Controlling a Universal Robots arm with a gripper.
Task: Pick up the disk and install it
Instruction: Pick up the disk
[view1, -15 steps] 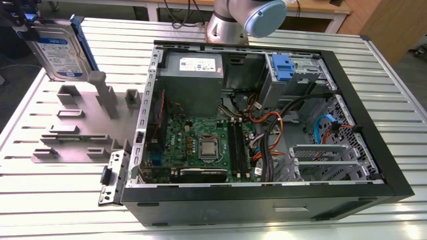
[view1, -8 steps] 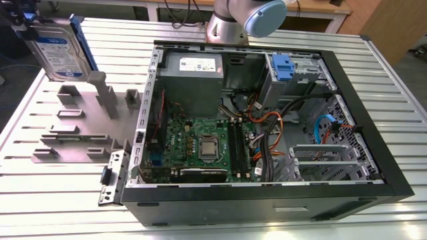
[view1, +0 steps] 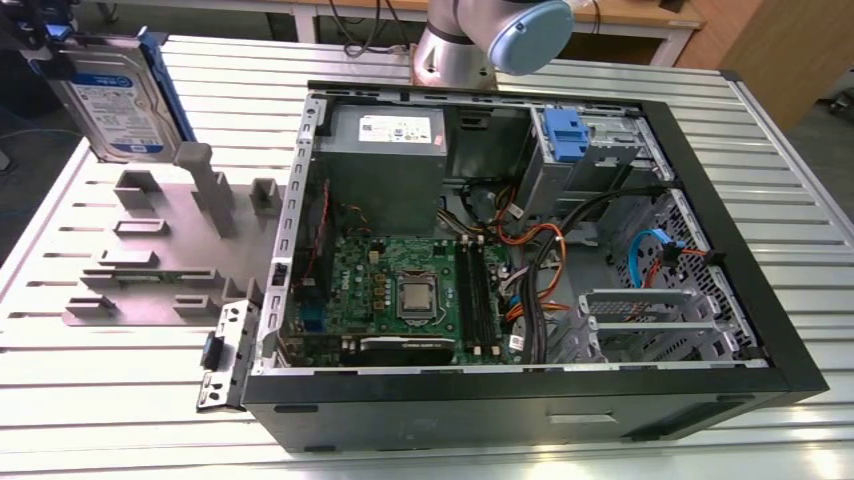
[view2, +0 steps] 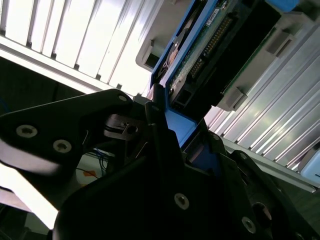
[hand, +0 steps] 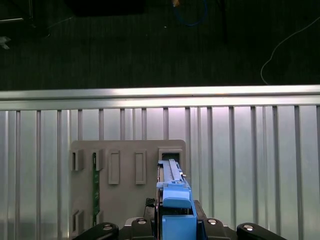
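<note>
PICKED, NOT YET PLACED: The gripper (hand: 174, 226) holds the disk (view1: 118, 105) on edge w/ its label facing out, at the exterior view's left. The disk hangs above the far end of the grey holder plate (view1: 147, 262) and touches none of its slots. In the second wrist view the fingers (view2: 161, 131) are closed on the drive's blue carrier frame, one dark pad lying flat against the blue plastic. In the first wrist view the carrier's edge stands up btwn the two sides of the gripper, w/ the plate and the slatted metal table (hand: 260, 160) beneath it.

Step in hand, by the look of it: the pickup is done and the install is not. The open computer case (view1: 534, 400) lies well apart from the disk, toward the exterior view's right, w/ the motherboard (view1: 407, 290) and a tangle of cables (view1: 561, 250) exposed. A blue latch (view1: 566, 135) marks the bays at the case's far corner, and a bare metal cage (view1: 651, 318) sits at its near corner; which one takes this drive can't be told.

What's left likely calls for squaring the carrier w/ a bay's rails, keeping clear of the cables and case rim, and holding a firm grip, since the drive is clamped at one end only.
</note>
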